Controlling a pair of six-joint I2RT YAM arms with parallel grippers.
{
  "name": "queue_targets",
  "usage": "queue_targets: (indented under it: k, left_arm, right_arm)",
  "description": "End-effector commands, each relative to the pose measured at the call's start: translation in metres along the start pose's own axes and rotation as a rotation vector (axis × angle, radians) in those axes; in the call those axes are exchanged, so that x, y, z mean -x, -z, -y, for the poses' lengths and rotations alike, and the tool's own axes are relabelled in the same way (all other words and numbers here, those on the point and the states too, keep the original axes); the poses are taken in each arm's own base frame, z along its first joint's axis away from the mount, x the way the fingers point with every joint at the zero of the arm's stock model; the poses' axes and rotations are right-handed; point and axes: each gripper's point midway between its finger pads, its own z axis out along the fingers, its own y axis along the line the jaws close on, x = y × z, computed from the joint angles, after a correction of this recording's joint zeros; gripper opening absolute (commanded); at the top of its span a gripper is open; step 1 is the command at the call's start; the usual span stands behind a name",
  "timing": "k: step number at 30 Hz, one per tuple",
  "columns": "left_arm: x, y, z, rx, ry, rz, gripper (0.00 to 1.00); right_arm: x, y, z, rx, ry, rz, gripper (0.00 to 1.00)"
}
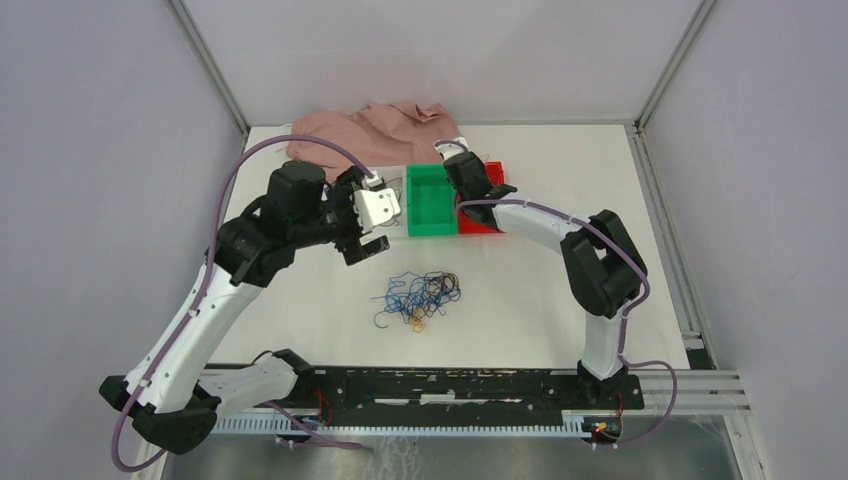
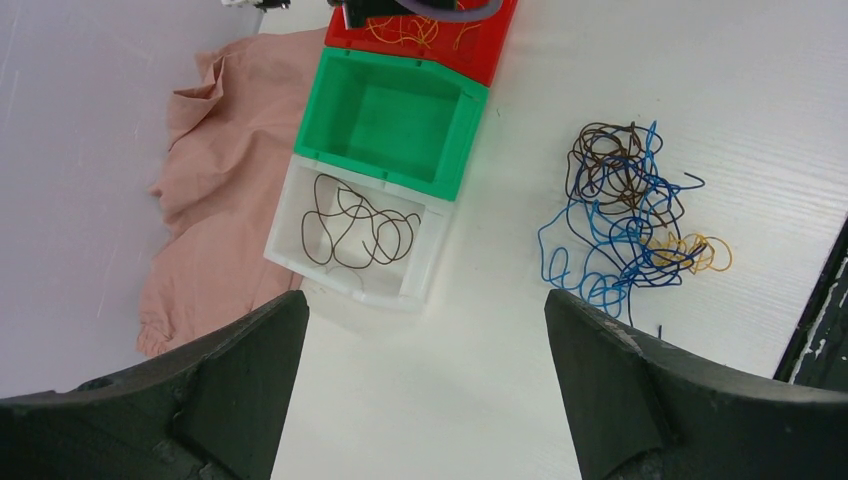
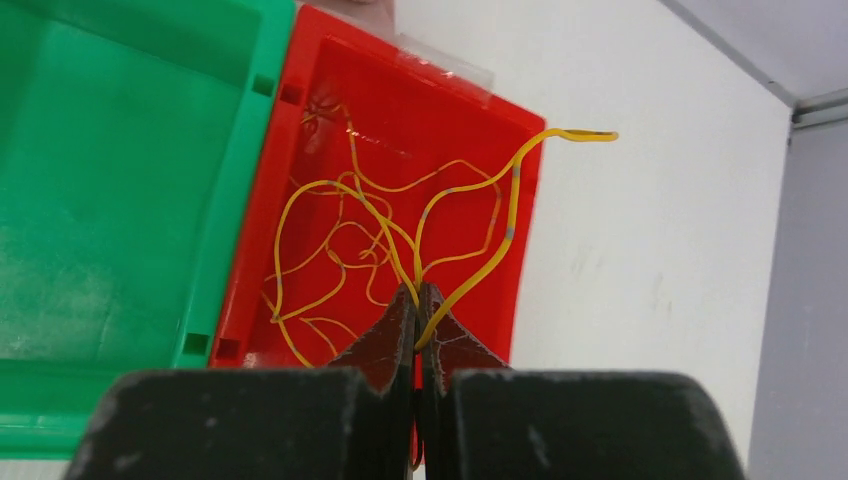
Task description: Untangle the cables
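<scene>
Cables (image 1: 420, 297): one loose tangle lies on the white surface (image 1: 540, 300), near the middle, between the two arms and well apart from the bins. Blue strands dominate. A dark brown bunch (image 2: 600, 160) sits at one end and a small yellow-orange curl (image 2: 700, 255) at the other. The strands overlap too much to count singly.

Surface: white, matt, faint scuffs. A black rail (image 1: 450, 385) runs along its near edge.

Room: pale grey walls on three sides, with aluminium posts (image 1: 210, 65) in the back corners.

Count:
- Bins: three, side by side and touching, at the back of the surface. They are the white bin (image 2: 432, 245), green bin (image 2: 395, 115) and red bin (image 3: 440, 120).
- Pink cloth (image 1: 370, 125): one, crumpled behind and beside the white bin.
- Arms: two.

The white bin holds a looped dark brown strand (image 2: 350, 225). The red bin holds several yellow strands (image 3: 350, 190), exact number unclear. One end pokes out past the bin's rim.

Left tool (image 2: 425, 305): fingers spread wide, holding nothing, above the surface near the white bin.

Right tool (image 3: 418, 300): fingers pressed together, pinching a yellow strand over the red bin.
</scene>
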Motion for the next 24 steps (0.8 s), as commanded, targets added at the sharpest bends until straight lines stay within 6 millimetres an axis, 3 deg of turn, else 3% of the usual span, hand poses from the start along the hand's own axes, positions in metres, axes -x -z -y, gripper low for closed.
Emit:
queue_targets:
  k: [1, 6, 8, 10, 13, 20, 24]
  left_arm:
    - [0.016, 0.013, -0.001, 0.009, 0.013, 0.059, 0.95]
    - [0.015, 0.012, 0.001, 0.001, 0.015, 0.059, 0.95]
    - [0.015, 0.011, 0.001, -0.001, 0.015, 0.060, 0.95]
    - [0.015, 0.011, 0.002, -0.002, 0.015, 0.060, 0.95]
    - [0.015, 0.011, 0.002, -0.003, 0.016, 0.058, 0.95]
    - [0.015, 0.013, 0.004, -0.014, 0.008, 0.056, 0.95]
    - [0.013, 0.014, 0.005, -0.018, 0.007, 0.047, 0.95]
  right_arm:
    - [-0.008, -0.014, -0.017, 0.037, -0.029, -0.037, 0.00]
    - [-0.036, -0.026, -0.030, 0.079, -0.064, -0.101, 0.00]
    - [-0.036, -0.026, -0.034, 0.112, -0.072, -0.104, 0.09]
    - [-0.031, -0.021, -0.035, 0.150, -0.091, -0.100, 0.30]
    - [-0.010, -0.006, -0.030, 0.193, -0.137, -0.056, 0.51]
    - [0.029, 0.033, -0.001, 0.268, -0.219, 0.021, 0.74]
    - [0.037, 0.048, 0.009, 0.324, -0.284, 0.046, 0.76]
